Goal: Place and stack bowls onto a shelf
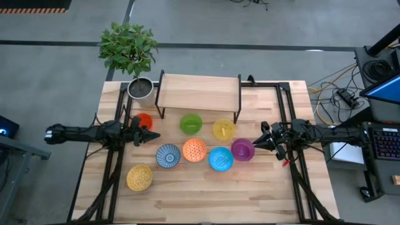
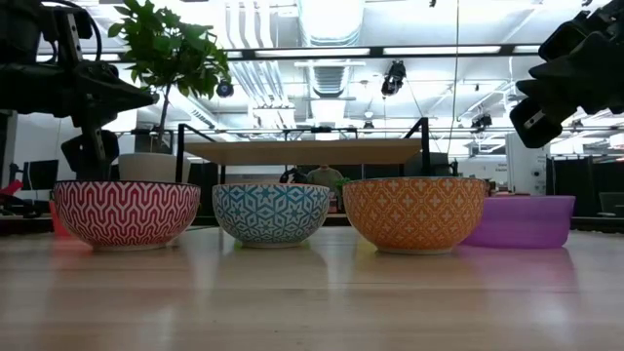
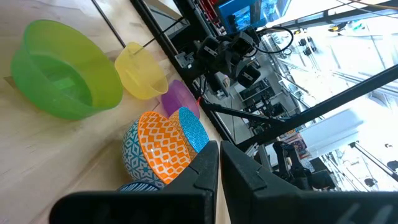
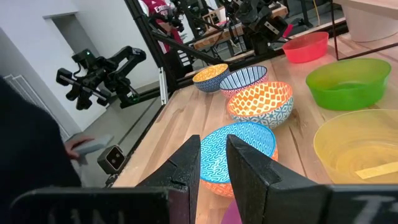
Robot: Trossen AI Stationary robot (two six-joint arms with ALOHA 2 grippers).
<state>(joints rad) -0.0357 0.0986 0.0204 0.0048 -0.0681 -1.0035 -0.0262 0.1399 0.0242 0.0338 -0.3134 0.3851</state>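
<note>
The light-wood shelf (image 1: 199,92) stands on thin black legs at the table's far side, its top bare. In front of it, several bowls rest on their bases on the table: red-orange (image 1: 144,120), green (image 1: 191,123), yellow (image 1: 224,129), purple (image 1: 242,149), bright blue (image 1: 220,159), orange patterned (image 1: 194,150), blue-white patterned (image 1: 167,155) and yellow speckled (image 1: 139,177). My left gripper (image 1: 154,135) hovers level beside the red-orange bowl, shut and empty. My right gripper (image 1: 255,144) hovers level beside the purple bowl, open a little with nothing between its fingers (image 4: 186,155).
A potted plant in a grey pot (image 1: 140,87) stands at the shelf's left end. Black frame rails (image 1: 286,112) run along both sides of the table. Bare wood (image 1: 206,200) lies between the bowls and the near edge.
</note>
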